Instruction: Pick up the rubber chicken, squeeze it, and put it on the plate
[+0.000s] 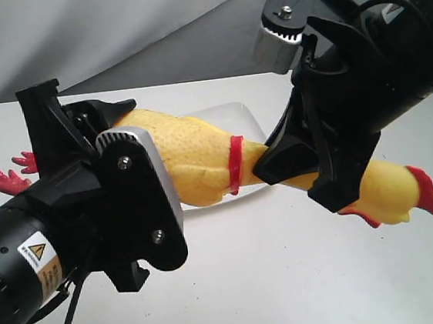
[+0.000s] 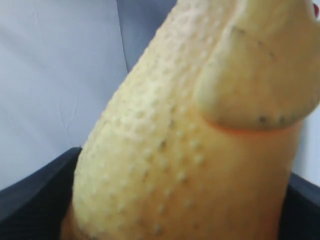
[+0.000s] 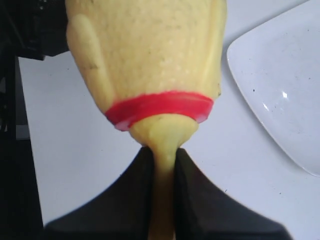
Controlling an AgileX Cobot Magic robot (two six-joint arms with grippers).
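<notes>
The rubber chicken (image 1: 193, 160) hangs level above the table, red feet (image 1: 9, 180) to the left and red-combed head (image 1: 406, 192) to the right. My right gripper (image 1: 285, 166) is shut on its neck just past the red neck band (image 3: 160, 107); the black fingers (image 3: 135, 190) pinch the neck thin at the gripper (image 3: 162, 160). My left gripper (image 1: 121, 137) sits around the bumpy yellow body (image 2: 175, 150), which fills the whole gap of the gripper (image 2: 175, 200), with a black finger (image 2: 30, 190) against each side. The white plate (image 1: 235, 117) lies behind and under the chicken, mostly hidden.
The plate's rim (image 3: 280, 90) lies close beside the chicken's body in the right wrist view. White tabletop (image 1: 291, 278) stretches in front of both arms. A grey backdrop (image 1: 109, 26) rises behind the table.
</notes>
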